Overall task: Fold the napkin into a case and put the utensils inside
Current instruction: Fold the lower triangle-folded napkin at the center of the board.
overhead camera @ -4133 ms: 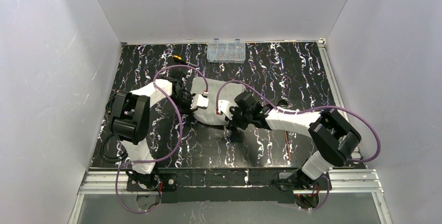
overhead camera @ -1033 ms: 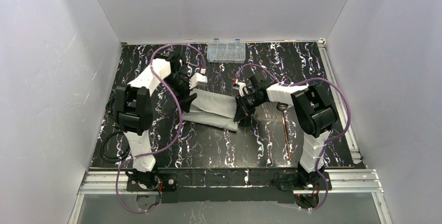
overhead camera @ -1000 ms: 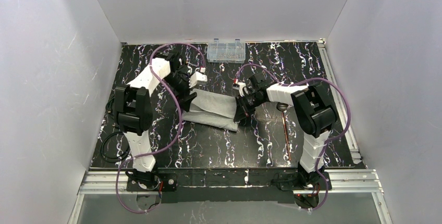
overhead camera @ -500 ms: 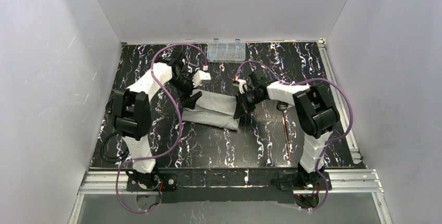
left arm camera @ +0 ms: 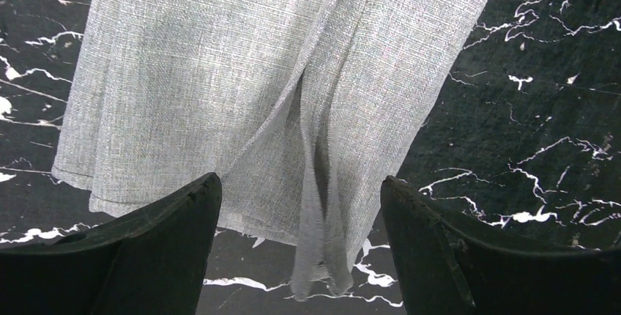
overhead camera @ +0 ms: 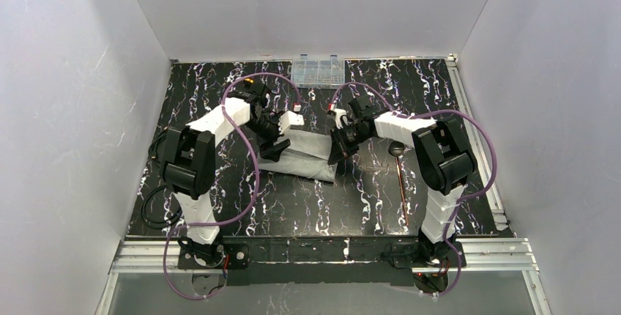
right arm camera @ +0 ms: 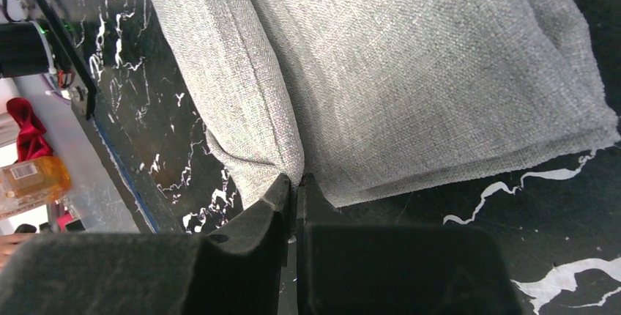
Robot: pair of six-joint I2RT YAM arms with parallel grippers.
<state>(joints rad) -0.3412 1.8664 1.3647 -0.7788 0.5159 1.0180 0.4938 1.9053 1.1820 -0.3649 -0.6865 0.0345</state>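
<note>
The napkin (overhead camera: 307, 155) lies as a narrow, layered light-grey bundle in the middle of the black marbled table. My left gripper (overhead camera: 272, 146) hovers over its left end, open. In the left wrist view the wide-apart fingers straddle a raised pleat (left arm camera: 322, 256) of the napkin (left arm camera: 242, 73) without touching it; the left gripper (left arm camera: 299, 181) holds nothing. My right gripper (overhead camera: 338, 150) is at the bundle's right end, shut on a corner fold of the napkin (right arm camera: 410, 73); the right gripper (right arm camera: 294, 182) pinches cloth between its tips. The utensils (overhead camera: 400, 176) lie to the right, dark spoon head (overhead camera: 396, 149) farthest.
A clear plastic compartment box (overhead camera: 317, 70) stands at the table's far edge. White walls close in three sides. In the right wrist view the table's edge (right arm camera: 110, 146) shows at left, with an orange bottle (right arm camera: 29, 176) beyond it.
My left gripper has shifted a little toward the near right, over the cloth's left end. The right gripper stays shut on its corner, almost unmoved.
</note>
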